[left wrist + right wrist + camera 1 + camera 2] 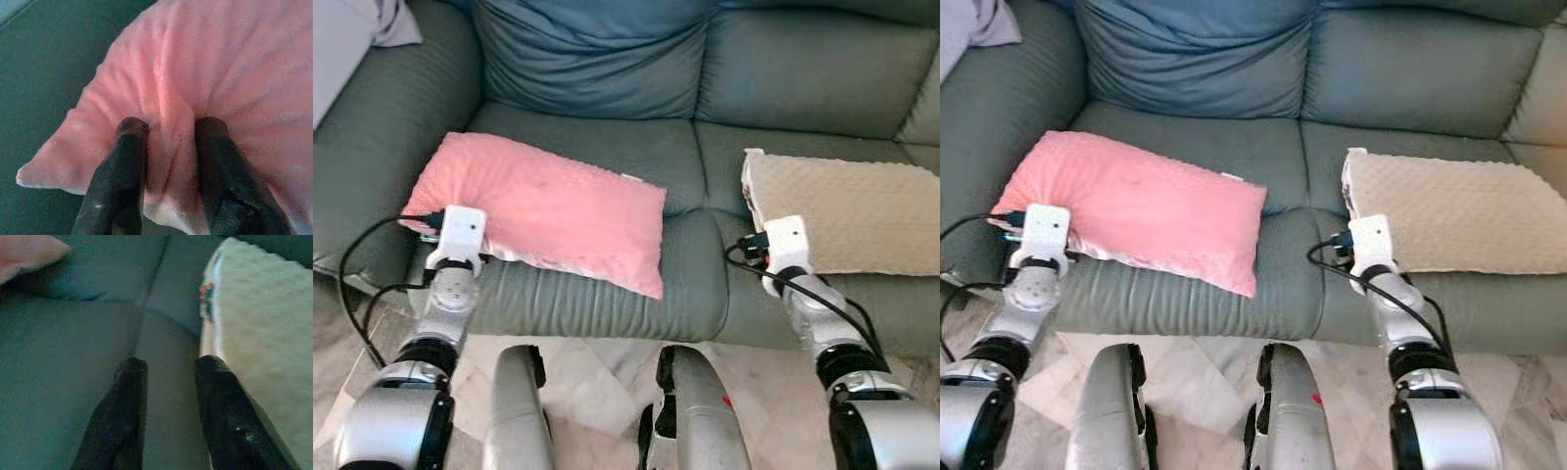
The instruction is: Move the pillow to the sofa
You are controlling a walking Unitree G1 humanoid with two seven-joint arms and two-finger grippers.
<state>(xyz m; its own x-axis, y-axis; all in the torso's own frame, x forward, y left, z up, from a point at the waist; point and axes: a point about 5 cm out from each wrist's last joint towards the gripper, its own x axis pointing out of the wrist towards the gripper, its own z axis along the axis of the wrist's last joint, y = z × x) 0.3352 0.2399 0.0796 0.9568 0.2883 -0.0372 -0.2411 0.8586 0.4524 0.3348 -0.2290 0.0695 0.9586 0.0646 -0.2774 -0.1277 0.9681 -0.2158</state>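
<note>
Left wrist view: left claw point(168, 128) pinches pink pillow point(234, 63).

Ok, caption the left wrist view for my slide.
Left gripper pinching a fold of the pink pillow near its corner, on the green sofa.

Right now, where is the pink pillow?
The pink pillow lies on the sofa's left seat, its corner pinched by the left gripper.

no legible text, labels or numbers anywhere
</note>
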